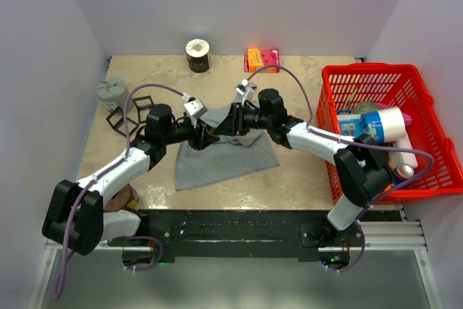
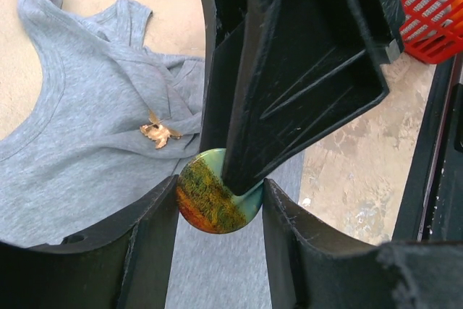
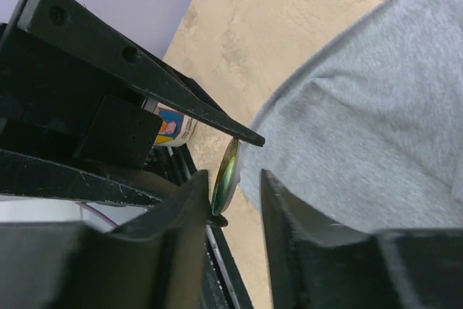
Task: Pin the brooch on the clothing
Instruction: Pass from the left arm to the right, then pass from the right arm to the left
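The round brooch [image 2: 213, 204], green and orange, was held by its rim between the fingers of the left pincer [image 2: 219, 187], well above the grey clothing [image 2: 79, 150] spread on the surface [image 2: 354, 171]. The right pincer [image 3: 230, 179] was set around the same brooch, one finger before each face. Whether it was clamped could not be told, as a narrow gap was seen on one side. A small golden brooch [image 2: 160, 133] was seen lying on the clothing's chest.
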{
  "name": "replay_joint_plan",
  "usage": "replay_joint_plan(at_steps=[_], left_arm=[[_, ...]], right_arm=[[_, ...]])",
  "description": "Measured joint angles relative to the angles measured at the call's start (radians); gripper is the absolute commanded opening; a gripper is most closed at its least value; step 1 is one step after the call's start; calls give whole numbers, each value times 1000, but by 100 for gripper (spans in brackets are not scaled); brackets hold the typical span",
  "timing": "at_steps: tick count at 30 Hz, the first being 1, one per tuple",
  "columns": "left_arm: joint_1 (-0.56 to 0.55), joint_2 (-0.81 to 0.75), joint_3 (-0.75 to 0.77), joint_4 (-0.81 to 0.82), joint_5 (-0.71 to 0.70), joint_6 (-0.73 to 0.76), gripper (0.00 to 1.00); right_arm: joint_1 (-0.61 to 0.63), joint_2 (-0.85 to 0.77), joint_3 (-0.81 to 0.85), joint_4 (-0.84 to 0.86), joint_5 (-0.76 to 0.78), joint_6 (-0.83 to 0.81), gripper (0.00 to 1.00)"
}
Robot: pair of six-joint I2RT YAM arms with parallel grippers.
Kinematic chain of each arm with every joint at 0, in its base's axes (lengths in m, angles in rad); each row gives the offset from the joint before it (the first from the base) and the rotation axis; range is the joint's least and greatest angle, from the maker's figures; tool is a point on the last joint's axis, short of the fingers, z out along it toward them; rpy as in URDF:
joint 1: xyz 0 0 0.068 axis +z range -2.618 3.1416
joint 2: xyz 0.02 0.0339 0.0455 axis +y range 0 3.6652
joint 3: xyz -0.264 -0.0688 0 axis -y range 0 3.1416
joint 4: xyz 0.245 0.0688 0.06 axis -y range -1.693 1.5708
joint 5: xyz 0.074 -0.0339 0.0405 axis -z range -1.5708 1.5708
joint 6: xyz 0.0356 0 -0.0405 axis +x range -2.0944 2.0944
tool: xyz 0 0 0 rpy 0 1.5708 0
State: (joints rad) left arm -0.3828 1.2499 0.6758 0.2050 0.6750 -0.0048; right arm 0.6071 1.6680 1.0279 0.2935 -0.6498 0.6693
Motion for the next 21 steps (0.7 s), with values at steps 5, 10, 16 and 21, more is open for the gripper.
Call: replay_joint_plan(at_steps=[5, 10, 16, 21], left_arm=[[0, -3, 0, 5, 0, -6, 68], [2, -3, 5, 19, 0, -64, 77], [80, -3, 6, 134, 122, -242, 77], [154, 23, -3, 340, 267, -425, 62]], right_arm=[[5, 11, 0, 31, -13, 24, 0], [3, 6, -9, 76, -24, 33, 0], [-6, -27, -46, 139, -37, 31, 0], [-8, -69, -80, 163, -53, 22, 0]])
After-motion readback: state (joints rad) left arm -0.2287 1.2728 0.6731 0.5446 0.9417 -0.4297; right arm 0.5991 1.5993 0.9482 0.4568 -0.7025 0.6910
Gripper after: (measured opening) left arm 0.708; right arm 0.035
